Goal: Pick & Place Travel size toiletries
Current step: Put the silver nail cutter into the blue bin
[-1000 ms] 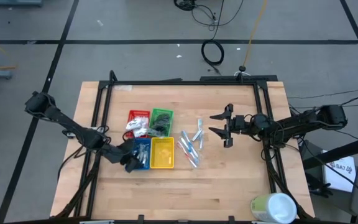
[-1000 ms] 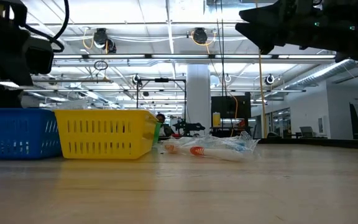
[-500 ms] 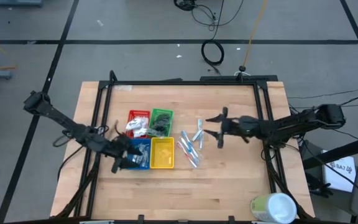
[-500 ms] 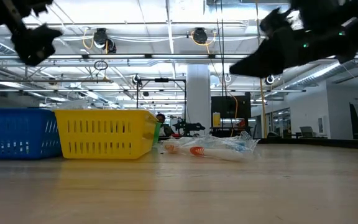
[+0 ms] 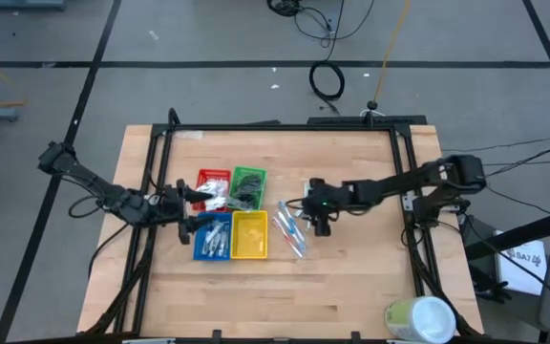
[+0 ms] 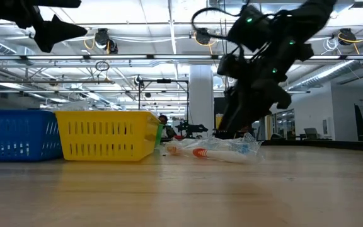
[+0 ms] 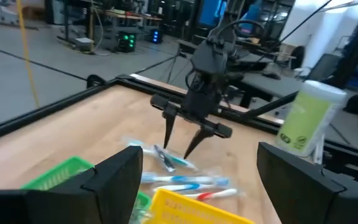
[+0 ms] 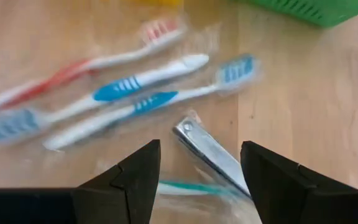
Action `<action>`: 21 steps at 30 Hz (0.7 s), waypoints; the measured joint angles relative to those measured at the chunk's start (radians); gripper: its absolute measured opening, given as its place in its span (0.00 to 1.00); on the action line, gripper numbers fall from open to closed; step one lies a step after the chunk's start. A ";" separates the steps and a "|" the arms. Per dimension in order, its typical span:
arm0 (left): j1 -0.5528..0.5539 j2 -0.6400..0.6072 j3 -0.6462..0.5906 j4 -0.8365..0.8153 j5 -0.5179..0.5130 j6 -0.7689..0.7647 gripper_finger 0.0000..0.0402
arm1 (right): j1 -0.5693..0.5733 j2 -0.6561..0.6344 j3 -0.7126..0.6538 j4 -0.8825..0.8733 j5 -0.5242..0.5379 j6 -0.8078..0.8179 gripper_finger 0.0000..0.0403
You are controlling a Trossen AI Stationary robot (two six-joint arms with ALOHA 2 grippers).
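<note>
You can make out white packets in the red tray (image 5: 212, 179) and clear-wrapped things in the blue tray (image 5: 212, 239) from above, too small to name. Wrapped toothbrushes (image 8: 104, 93) blur in right wrist view; green one (image 8: 191, 187) cut off behind fingers.

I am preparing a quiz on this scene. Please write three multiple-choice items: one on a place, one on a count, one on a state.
1. Where does the right gripper hang?
A. over the loose toothbrushes
B. over the red tray
C. beside the big cylinder

2. How many coloured trays stand together?
A. two
B. four
C. six

3. How are the right gripper's fingers?
A. clamped on a tray
C. folded away
B. spread open, empty

Answers:
1 A: it is above the wrapped brushes.
2 B: red, green, blue, yellow.
3 B: the left wrist view shows a gap.
</note>
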State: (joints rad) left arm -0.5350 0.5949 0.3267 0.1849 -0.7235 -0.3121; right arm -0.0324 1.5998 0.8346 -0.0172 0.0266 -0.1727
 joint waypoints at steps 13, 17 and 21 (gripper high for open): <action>0.001 0.000 0.000 -0.052 -0.010 -0.007 0.76 | -0.093 0.125 0.088 -0.109 -0.107 -0.067 0.52; 0.002 0.000 0.000 -0.059 -0.011 -0.002 0.77 | -0.096 0.149 0.091 -0.131 -0.112 -0.076 0.48; 0.013 0.000 0.000 -0.061 -0.011 0.000 0.77 | -0.093 0.152 0.091 -0.145 -0.111 -0.076 0.38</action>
State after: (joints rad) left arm -0.5218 0.5953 0.3267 0.1237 -0.7341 -0.3121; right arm -0.1258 1.7515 0.9257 -0.1622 -0.0843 -0.2484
